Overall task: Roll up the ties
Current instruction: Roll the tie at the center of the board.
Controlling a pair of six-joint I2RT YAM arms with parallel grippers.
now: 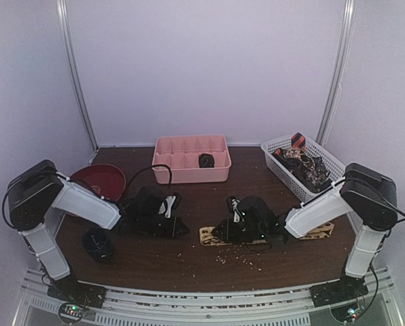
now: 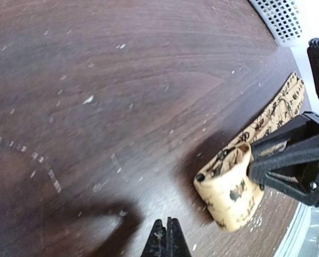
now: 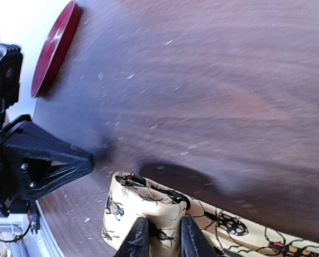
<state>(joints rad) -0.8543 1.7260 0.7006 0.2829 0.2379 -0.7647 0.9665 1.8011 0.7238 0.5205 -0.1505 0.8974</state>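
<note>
The tan tie (image 2: 232, 195) lay flat on the counter (image 2: 122, 80) near the front edge, right of centre, with its length running off to the right. Its left end was turned up into a loose first coil. The right gripper (image 3: 162, 230) held that coil, its fingers (image 3: 139, 241) pinching the doubled fabric from either side. The left gripper (image 2: 165, 238) stood near the coil on its left, apart from it, fingers pressed together with nothing between them.

Handling, as judged from the view: the tie appeared light, thin and soft, with no stiffness of its own. A coil of such fabric would likely spring open or telescope sideways once released. The face looked smooth, so some slip between fingers and cloth was to be expected.

Recommended hold: across the full thickness of the coil, at mid-width rather than at one edge, so that the layers would not shift. The free length should be kept straight and lightly taut during rolling.

Further ties (image 1: 304, 163) lay heaped in the white basket (image 1: 323, 149) at the far right. One dark roll (image 1: 206, 161) sat in the pink tray (image 1: 189, 140) at the far centre.
</note>
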